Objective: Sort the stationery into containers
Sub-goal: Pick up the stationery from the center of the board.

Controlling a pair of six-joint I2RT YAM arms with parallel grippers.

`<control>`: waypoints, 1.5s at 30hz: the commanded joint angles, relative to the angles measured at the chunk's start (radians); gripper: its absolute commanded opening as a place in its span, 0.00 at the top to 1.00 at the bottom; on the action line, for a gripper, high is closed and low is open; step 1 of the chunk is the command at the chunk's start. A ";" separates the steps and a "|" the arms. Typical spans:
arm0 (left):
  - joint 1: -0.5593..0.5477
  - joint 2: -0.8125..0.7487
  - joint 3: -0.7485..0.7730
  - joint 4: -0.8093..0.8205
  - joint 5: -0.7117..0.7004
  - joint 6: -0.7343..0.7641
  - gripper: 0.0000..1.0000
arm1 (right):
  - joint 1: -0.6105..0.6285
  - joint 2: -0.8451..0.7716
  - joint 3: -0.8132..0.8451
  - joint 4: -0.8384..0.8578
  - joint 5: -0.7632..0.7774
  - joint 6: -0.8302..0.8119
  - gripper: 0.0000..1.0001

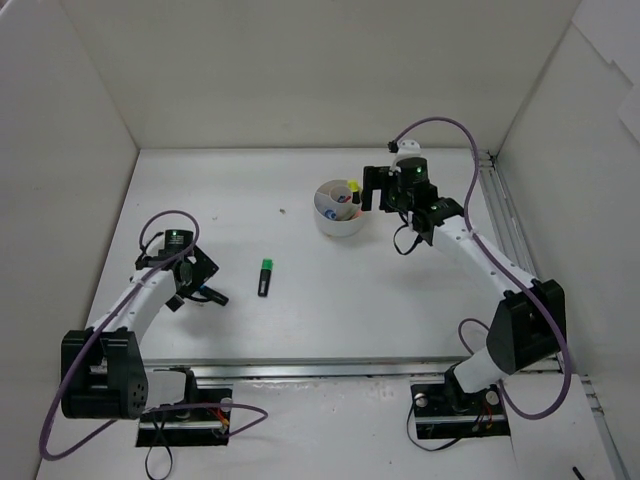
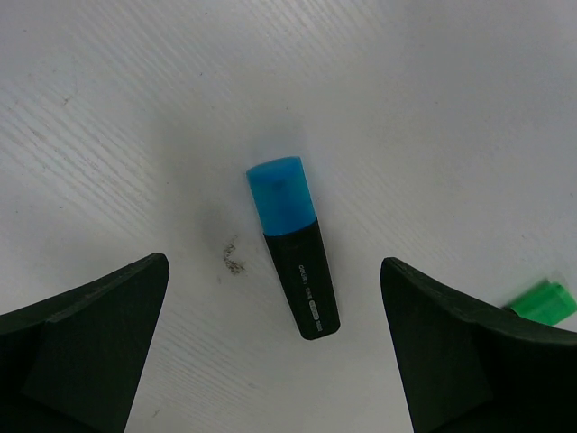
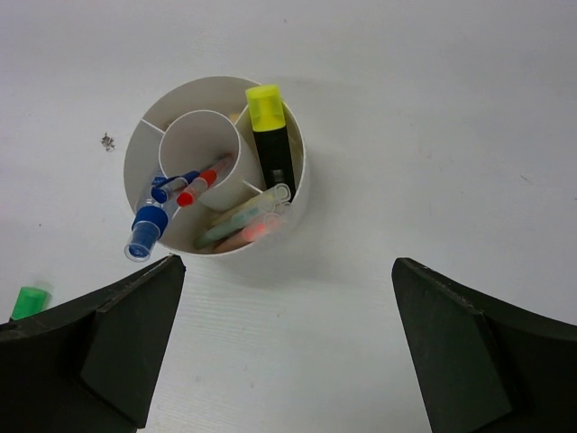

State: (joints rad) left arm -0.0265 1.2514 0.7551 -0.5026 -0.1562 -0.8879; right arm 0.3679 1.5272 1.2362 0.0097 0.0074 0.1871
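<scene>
A black highlighter with a blue cap (image 2: pixel 293 244) lies flat on the table between the open fingers of my left gripper (image 2: pixel 274 264), untouched; in the top view it (image 1: pixel 213 296) pokes out from under that gripper (image 1: pixel 196 281). A green-capped highlighter (image 1: pixel 265 277) lies to its right, with only its cap (image 2: pixel 541 302) showing in the left wrist view. The round white tub (image 3: pixel 297 194) holds a yellow-capped highlighter (image 3: pixel 269 135), blue and red pens (image 3: pixel 185 188), a blue-capped clear tube (image 3: pixel 144 234) and pale pens. My right gripper (image 3: pixel 287 263) is open and empty, hovering just beside the tub (image 1: pixel 338 222).
White walls enclose the table on the left, back and right. A metal rail (image 1: pixel 505 225) runs along the right edge. A small dark speck (image 3: pixel 108 141) lies near the tub. The green cap (image 3: pixel 29 302) shows at the right wrist view's left edge.
</scene>
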 commanded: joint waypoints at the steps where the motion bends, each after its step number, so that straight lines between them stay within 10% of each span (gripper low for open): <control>1: 0.010 0.051 0.041 0.047 0.007 -0.091 0.00 | 0.003 -0.078 -0.024 0.058 0.062 0.008 0.02; 11: 0.001 0.226 0.072 0.114 0.069 -0.137 0.25 | 0.003 -0.162 -0.084 0.046 0.115 0.020 0.02; 21: -0.076 0.252 0.134 0.105 0.063 -0.070 1.00 | 0.000 -0.277 -0.155 0.036 0.123 0.040 0.02; 45: -0.635 -0.188 0.121 0.417 0.468 0.859 1.00 | 0.161 -0.279 -0.222 0.078 -0.488 0.139 0.02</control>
State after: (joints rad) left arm -0.6350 1.0775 0.8776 -0.1501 0.2840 -0.1448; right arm 0.5072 1.2392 1.0084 -0.0021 -0.4091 0.2668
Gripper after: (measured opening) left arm 0.261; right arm 0.979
